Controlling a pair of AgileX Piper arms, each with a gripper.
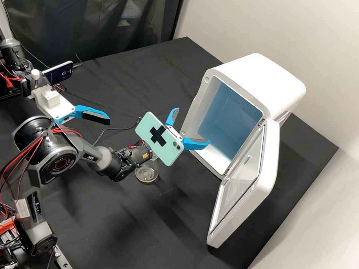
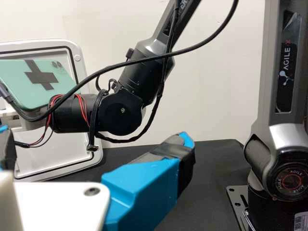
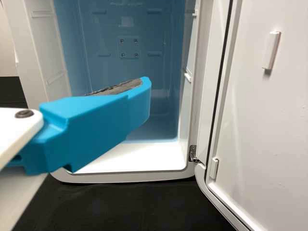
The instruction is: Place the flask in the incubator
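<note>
A clear glass flask (image 1: 146, 170) with a little yellowish liquid stands upright on the black bench, partly under my right arm's wrist. The white incubator (image 1: 260, 82) with a pale blue inside stands at the right, its door (image 1: 248, 184) swung wide open. My right gripper (image 1: 187, 129) hovers just before the opening, open and holding nothing, above and to the right of the flask. In the right wrist view one blue finger (image 3: 96, 120) points into the blue chamber (image 3: 125, 48). My left gripper (image 1: 95, 116) hangs open at the left, well away from the flask.
A mint-green phone (image 1: 159, 138) is fixed on the right wrist, and another phone (image 1: 58, 72) sits on the left arm. Cables trail over the bench at the left. The right arm's elbow (image 2: 120, 113) crosses the left wrist view. Bare bench lies in front of the door.
</note>
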